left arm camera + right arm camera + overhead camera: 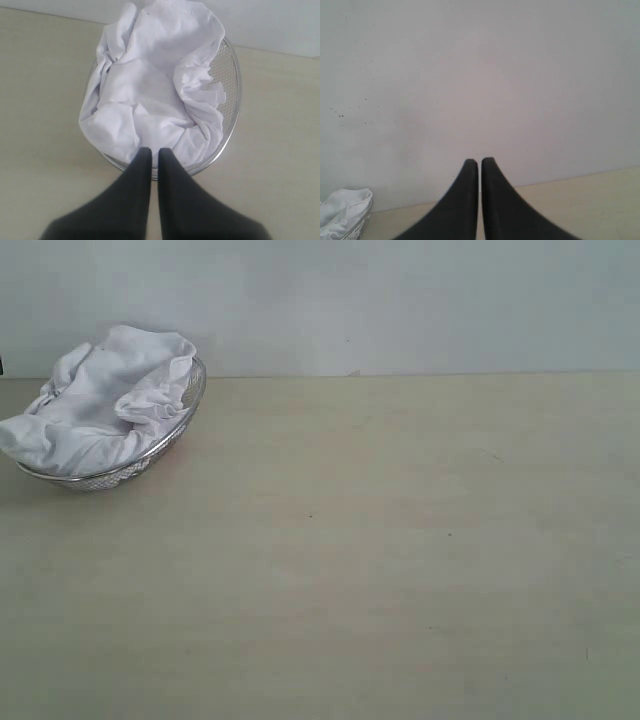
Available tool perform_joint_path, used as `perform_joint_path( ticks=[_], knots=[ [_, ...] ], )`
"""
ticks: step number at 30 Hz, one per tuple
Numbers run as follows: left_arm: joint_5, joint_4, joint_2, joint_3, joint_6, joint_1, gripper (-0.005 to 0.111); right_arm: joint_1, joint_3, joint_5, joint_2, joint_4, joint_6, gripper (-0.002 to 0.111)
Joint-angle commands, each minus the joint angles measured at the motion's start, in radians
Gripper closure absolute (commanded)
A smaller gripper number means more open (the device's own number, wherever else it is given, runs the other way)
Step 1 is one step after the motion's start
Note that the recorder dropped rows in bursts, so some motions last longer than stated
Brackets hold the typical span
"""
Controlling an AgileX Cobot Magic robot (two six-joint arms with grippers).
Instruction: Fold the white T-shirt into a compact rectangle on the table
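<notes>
The white T-shirt (105,400) lies crumpled in a silver wire-mesh basket (185,418) at the far left of the table (400,570). In the left wrist view the white T-shirt (150,95) fills the basket (231,90). My left gripper (154,152) is shut and holds nothing, its black fingertips high above the table and short of the basket. My right gripper (479,163) is shut and holds nothing, pointing at the pale wall above the table's back edge. The T-shirt (342,205) shows small at that view's corner. Neither arm appears in the exterior view.
A pale wall (400,300) runs along the table's back edge. The basket stands close to that edge at the far left. The tabletop carries a few tiny dark specks (449,533).
</notes>
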Motion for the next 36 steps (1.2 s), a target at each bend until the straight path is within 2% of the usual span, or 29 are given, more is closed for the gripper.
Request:
perform_joint_path(
  ticks=[1, 4, 6, 9, 13, 18, 23, 27, 32, 36],
  knots=[
    [0.000, -0.012, 0.005, -0.006, 0.005, 0.002, 0.102, -0.003, -0.007, -0.060, 0.001, -0.010, -0.003, 0.109],
    [-0.004, -0.012, 0.005, -0.006, 0.018, 0.002, 0.102, -0.003, -0.009, -0.064, 0.001, -0.007, 0.054, 0.109],
    [-0.009, -0.012, 0.006, -0.006, 0.048, 0.002, 0.102, -0.003, -0.026, 0.009, 0.004, -0.007, 0.095, 0.109],
    [-0.012, -0.015, 0.016, -0.009, 0.066, 0.002, 0.102, -0.003, -0.072, 0.105, 0.056, -0.024, 0.039, 0.109],
    [-0.012, -0.019, 0.065, -0.038, 0.069, 0.002, 0.102, -0.003, -0.163, 0.123, 0.213, -0.029, 0.003, 0.109],
    [0.011, -0.019, 0.167, -0.113, 0.097, 0.002, 0.102, -0.003, -0.299, 0.239, 0.466, -0.032, 0.001, 0.109],
    [0.084, -0.035, 0.290, -0.234, 0.138, 0.002, 0.102, -0.003, -0.345, 0.124, 0.644, -0.032, 0.012, 0.109],
    [0.135, -0.153, 0.388, -0.330, 0.249, 0.002, 0.102, -0.003, -0.345, 0.022, 0.699, -0.029, 0.049, 0.109],
    [0.248, -0.378, 0.484, -0.415, 0.470, 0.002, 0.102, -0.003, -0.345, -0.074, 0.703, -0.028, 0.086, 0.109],
    [0.220, -0.430, 0.515, -0.459, 0.503, 0.002, 0.102, -0.003, -0.345, -0.064, 0.700, -0.028, 0.086, 0.109]
  ],
)
